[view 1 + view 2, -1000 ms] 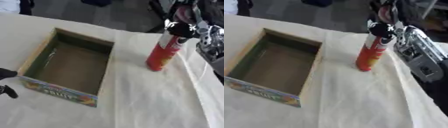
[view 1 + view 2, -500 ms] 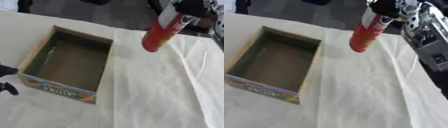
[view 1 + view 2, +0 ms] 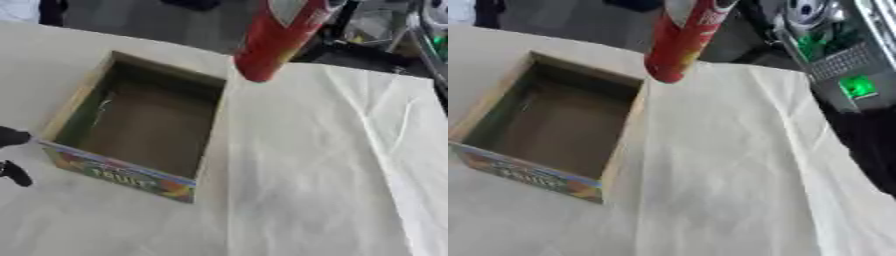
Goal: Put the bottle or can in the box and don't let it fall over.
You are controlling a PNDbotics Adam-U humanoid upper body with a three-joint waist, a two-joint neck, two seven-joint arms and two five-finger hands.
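Can [image 3: 276, 37] tilted in air by box [image 3: 131, 177] far corner; left fingers [image 3: 12, 136] open; right unseen

Red can [image 3: 273, 40] is lifting off the cloth [image 3: 332, 165], now tilting in air, drifting left toward the box's [image 3: 131, 172] far right corner.

A tall red can [image 3: 273, 37] hung tilted in the air just above the far right corner of the open, empty cardboard box [image 3: 131, 125], whose near wall bore a colourful printed label.
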